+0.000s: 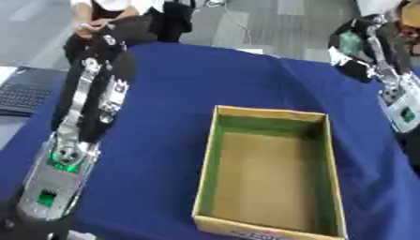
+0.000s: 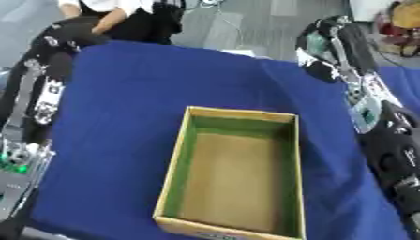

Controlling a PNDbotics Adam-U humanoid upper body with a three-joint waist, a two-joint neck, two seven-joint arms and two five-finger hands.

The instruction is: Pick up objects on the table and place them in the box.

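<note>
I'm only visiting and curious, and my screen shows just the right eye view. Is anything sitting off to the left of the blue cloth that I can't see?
Observer: Yes. The left eye view shows a dark laptop beside the left edge of the blue cloth, with its keyboard showing. It is far to the left of the box.
Operator: My picture cuts the left arm off at the edge. What's on the rest of it?
Observer: In the left eye view the whole silver lower casing of the left arm shows. It has a green light higher up and a green patch lower down.
</note>
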